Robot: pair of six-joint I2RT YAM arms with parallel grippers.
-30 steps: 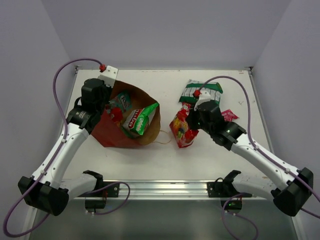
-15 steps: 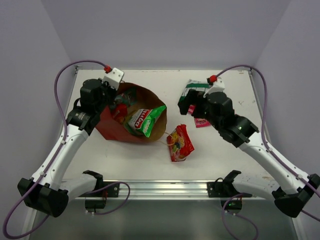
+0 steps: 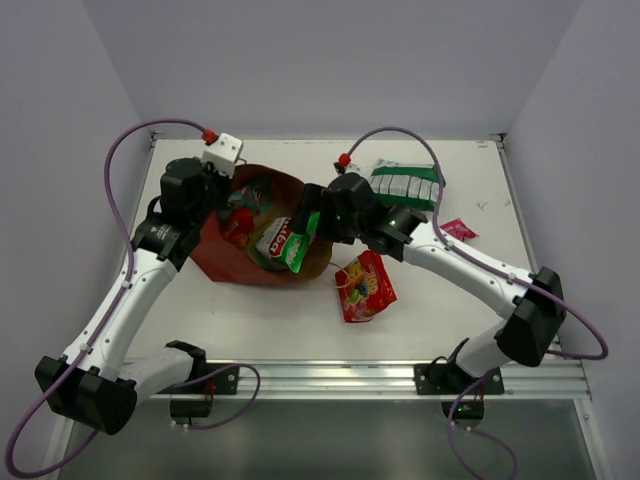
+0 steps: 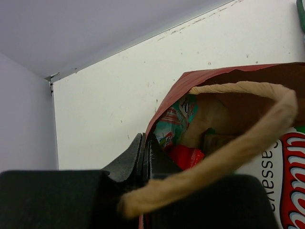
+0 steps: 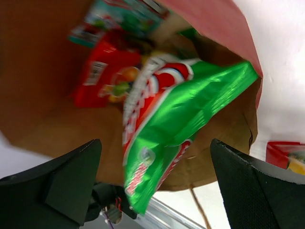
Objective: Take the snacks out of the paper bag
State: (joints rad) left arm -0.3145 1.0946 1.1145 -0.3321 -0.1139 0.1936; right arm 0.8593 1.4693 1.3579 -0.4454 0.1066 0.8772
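Paper bag (image 3: 222, 262): laid open-mouthed on the table (image 3: 250, 322), its rim pinched by the clenched left gripper (image 4: 144, 145); the thin edge may be torn or pulled free if the bag is dragged with its contents. Green chip bag (image 5: 176, 119): lodged in the mouth, flanked by the spread, empty fingers of the right gripper (image 5: 155, 143); the slick film may be lost, and the red packet (image 5: 102, 76) behind shoved deeper.

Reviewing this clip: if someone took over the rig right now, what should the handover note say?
Left gripper: shut on the paper bag rim.
Right gripper: open, empty, at the bag mouth, facing the green chip bag.
Done: red candy bag, striped multipack and small red wrapper lie out on the table.
Left: chip bag, red packet and teal packet inside the bag.
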